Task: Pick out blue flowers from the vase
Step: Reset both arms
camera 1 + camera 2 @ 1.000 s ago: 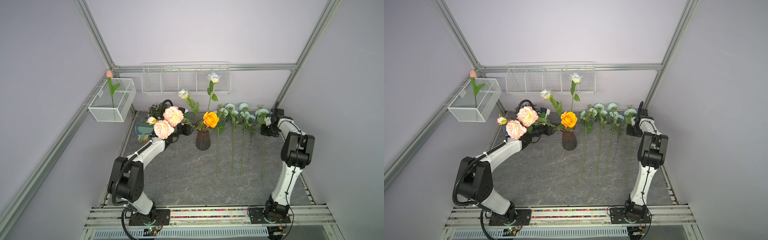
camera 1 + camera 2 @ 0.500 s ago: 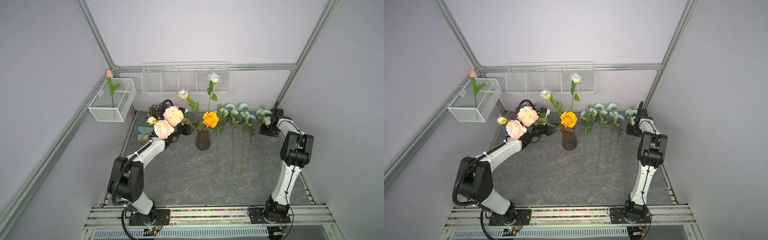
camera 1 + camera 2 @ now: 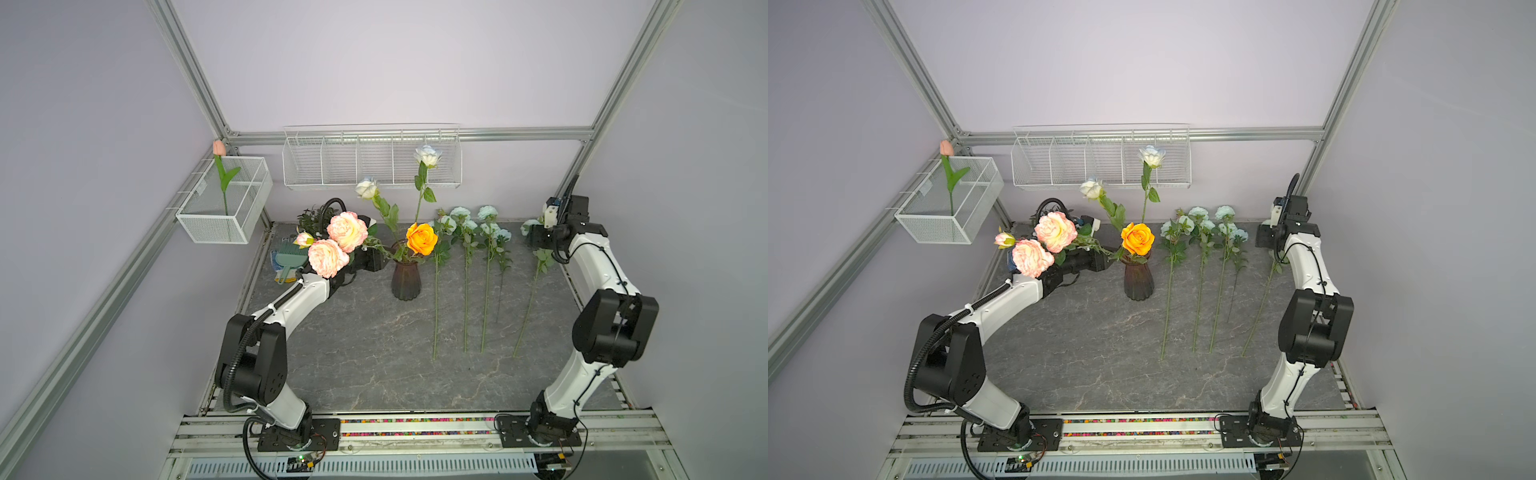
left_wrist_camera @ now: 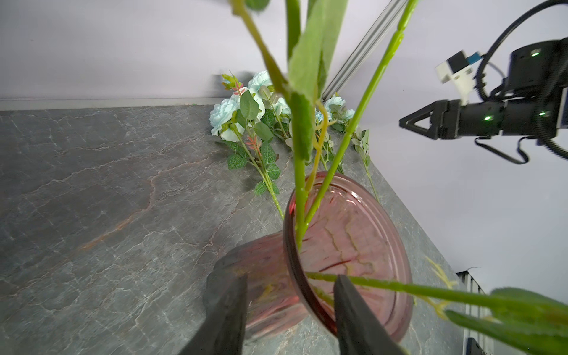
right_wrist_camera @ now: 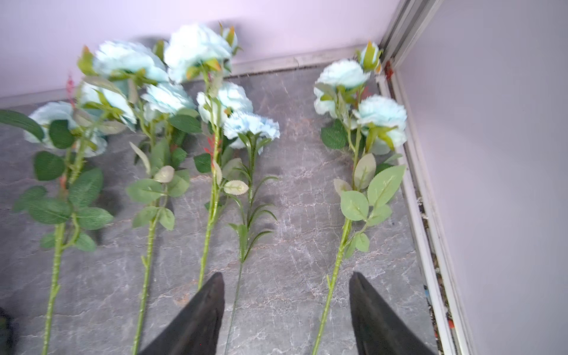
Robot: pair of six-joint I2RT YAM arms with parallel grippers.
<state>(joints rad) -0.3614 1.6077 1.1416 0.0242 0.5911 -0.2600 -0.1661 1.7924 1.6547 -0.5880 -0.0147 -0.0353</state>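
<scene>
The dark ribbed glass vase (image 3: pixel 406 279) (image 3: pixel 1138 279) stands mid-table. It holds an orange rose (image 3: pixel 422 238), two tall white roses tinged blue (image 3: pixel 427 156) and a pink peony stem (image 3: pixel 347 231) leaning left. Several blue flowers (image 3: pixel 465 266) (image 5: pixel 215 129) lie side by side on the slab to its right. My left gripper (image 3: pixel 376 261) (image 4: pixel 292 278) is at the vase's rim (image 4: pixel 295 276), jaws apart on either side of it. My right gripper (image 3: pixel 535 237) (image 5: pixel 287 273) hangs open over the rightmost blue stem (image 5: pixel 335 270), which lies on the table.
A wire basket (image 3: pixel 224 208) with a pink tulip hangs on the left wall. A long wire rack (image 3: pixel 370 162) hangs on the back wall. A small green plant (image 3: pixel 316 218) and a green brush (image 3: pixel 291 259) sit at the back left. The frame rail (image 5: pixel 424 233) runs close beside the rightmost stem.
My right gripper has opened, let go of the rightmost blue stem and lifted a little. My left gripper has stayed as it was at the vase rim.
</scene>
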